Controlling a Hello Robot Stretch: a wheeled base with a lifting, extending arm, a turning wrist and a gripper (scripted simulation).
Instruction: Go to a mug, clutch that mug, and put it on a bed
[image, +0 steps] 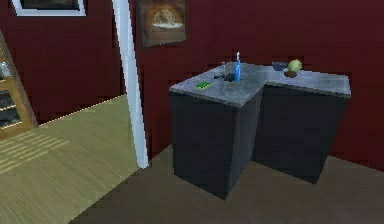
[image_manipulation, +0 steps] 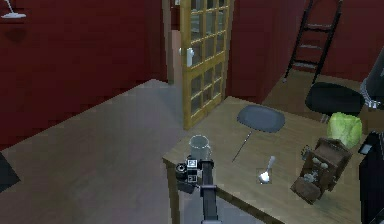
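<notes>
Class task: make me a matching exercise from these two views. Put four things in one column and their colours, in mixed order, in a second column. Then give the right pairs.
Things
1. bottle on the counter
2. leafy thing on the table
3. oval plate
4. chair

Colours
A. grey
B. black
C. blue
D. green

Pairs: 1-C, 2-D, 3-A, 4-B
</notes>
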